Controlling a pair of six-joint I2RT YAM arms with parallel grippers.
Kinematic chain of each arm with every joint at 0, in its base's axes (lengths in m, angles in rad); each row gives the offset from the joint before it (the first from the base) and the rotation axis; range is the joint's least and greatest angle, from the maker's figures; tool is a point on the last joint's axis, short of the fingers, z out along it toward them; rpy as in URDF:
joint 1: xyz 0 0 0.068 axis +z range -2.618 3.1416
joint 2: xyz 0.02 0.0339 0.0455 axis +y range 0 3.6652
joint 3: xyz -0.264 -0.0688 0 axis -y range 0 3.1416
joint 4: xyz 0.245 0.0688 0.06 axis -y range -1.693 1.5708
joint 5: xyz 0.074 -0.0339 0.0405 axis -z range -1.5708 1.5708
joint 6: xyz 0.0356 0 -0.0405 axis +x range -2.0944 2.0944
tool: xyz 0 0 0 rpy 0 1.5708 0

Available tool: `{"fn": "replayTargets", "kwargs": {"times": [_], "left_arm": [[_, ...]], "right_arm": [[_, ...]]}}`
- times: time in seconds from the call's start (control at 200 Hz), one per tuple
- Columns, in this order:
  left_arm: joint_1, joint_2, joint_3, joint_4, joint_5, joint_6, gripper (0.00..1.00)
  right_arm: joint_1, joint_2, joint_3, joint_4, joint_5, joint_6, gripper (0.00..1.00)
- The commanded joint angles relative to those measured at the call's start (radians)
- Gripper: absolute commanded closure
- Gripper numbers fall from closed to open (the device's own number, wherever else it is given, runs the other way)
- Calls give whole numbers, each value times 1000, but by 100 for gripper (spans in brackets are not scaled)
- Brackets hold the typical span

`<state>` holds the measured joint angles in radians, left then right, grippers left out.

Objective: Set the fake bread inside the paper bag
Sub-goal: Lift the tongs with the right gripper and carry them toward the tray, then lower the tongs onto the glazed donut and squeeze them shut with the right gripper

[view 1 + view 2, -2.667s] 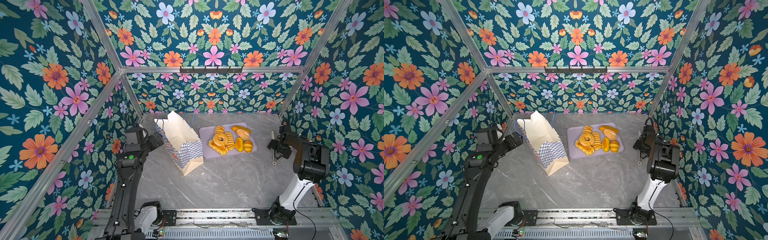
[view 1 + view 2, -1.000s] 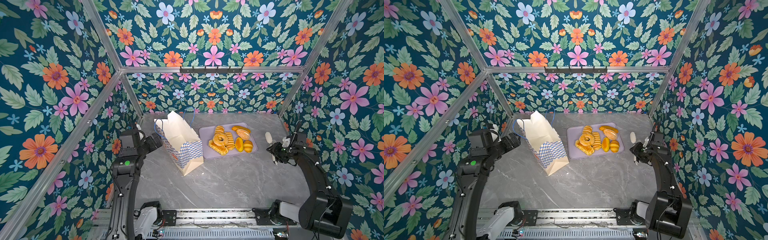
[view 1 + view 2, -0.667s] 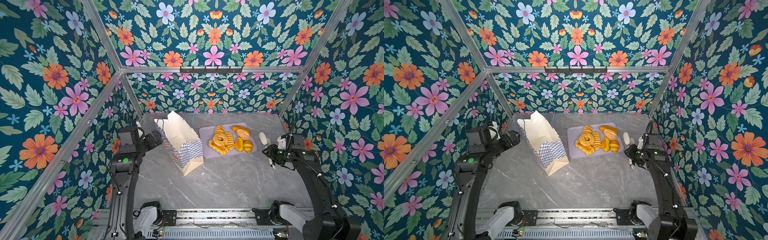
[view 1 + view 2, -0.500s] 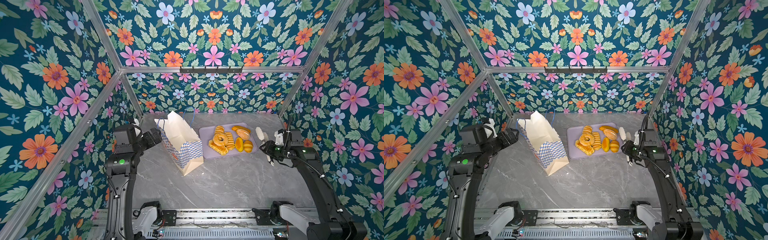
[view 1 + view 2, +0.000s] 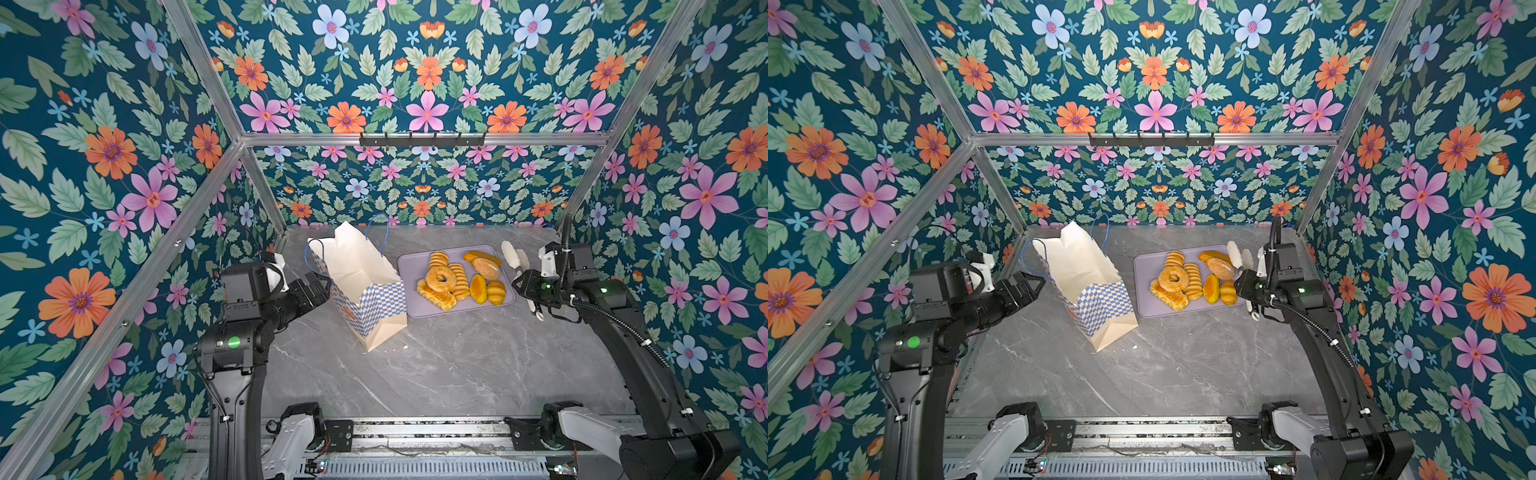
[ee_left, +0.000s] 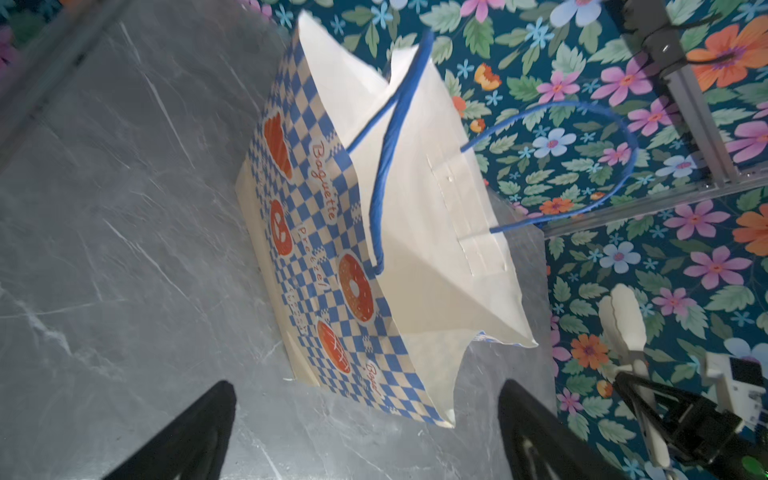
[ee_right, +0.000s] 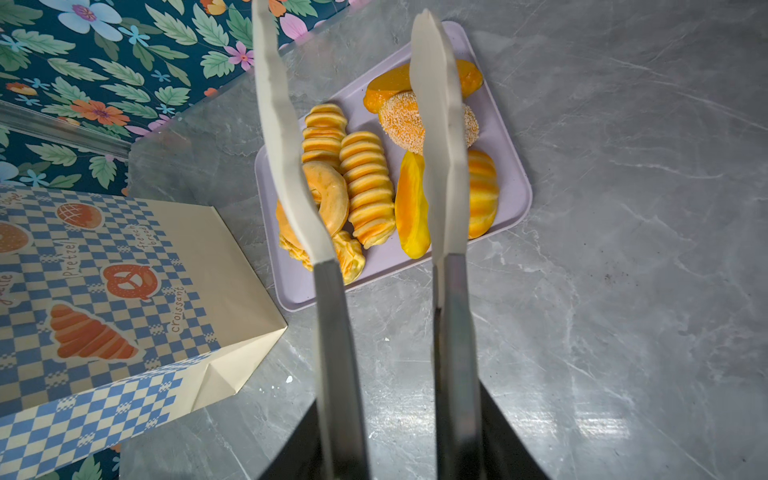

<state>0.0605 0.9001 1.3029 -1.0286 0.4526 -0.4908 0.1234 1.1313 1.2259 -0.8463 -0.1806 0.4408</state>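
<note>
Since the earlier frames the right arm has swung in from the right edge of the worktop [image 5: 436,374] toward the tray [image 5: 415,264], while the left arm has shifted only slightly; the paper bag [image 5: 357,266] and the fake bread [image 5: 457,278] lie where they did. In both top views the bag stands open-mouthed toward the worktop's back left, cream above a blue-and-white chequered band, thin blue cord handles raised; the lilac tray sits just beside it toward the back edge, and whether they touch I cannot tell; all the golden-yellow bread lies on the tray; the left gripper [image 5: 318,282] [image 5: 1034,286] hangs just left of the bag; the right gripper [image 5: 524,282] [image 5: 1246,286] is clamped on a pair of tongs [image 5: 510,255] whose white tips hang by the tray's right edge. From the left wrist, the left gripper [image 6: 365,399] is spread wide and holds nothing, facing the bag [image 6: 415,208] with its orange pastry prints; the tongs [image 6: 623,324] show beyond. From the right wrist, the right gripper [image 7: 399,415] grips the tongs [image 7: 332,332] by their metal arms, white tips apart and bare above the tray [image 7: 382,259]; below lie a ring doughnut [image 7: 332,199], two ridged rolls [image 7: 368,187], a seeded loaf [image 7: 401,122], a smooth orange piece, a ridged bun, a flaky pastry and a long glossy loaf; the bag [image 7: 124,291] stands just beside the tray.
</note>
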Motion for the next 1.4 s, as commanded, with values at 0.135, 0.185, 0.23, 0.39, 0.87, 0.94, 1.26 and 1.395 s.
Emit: {"fn": "replayTargets", "kwargs": {"times": [0.135,0.185,0.23,0.39,0.87,0.94,1.26,1.395], "left_arm": [[-4,59,-59,111,52,-47,0],[-10,75,-63,138,41,-53,1],[-21,91,-62,159,22,-59,3],[-95,166,-70,234,-35,-76,11],[-238,253,3,189,-311,-32,82],[-238,255,5,188,-326,-15,96],[-233,298,66,96,-387,81,100],[-214,322,107,48,-408,137,100]], "right_arm": [[1,-22,12,13,-7,-33,55],[1,-26,11,13,-6,-35,55],[1,-28,15,11,-5,-40,55],[3,-21,23,1,-18,-47,55],[147,153,155,-145,95,-132,55],[161,185,166,-151,92,-138,55],[233,309,212,-157,67,-153,55],[234,348,214,-137,30,-149,55]]}}
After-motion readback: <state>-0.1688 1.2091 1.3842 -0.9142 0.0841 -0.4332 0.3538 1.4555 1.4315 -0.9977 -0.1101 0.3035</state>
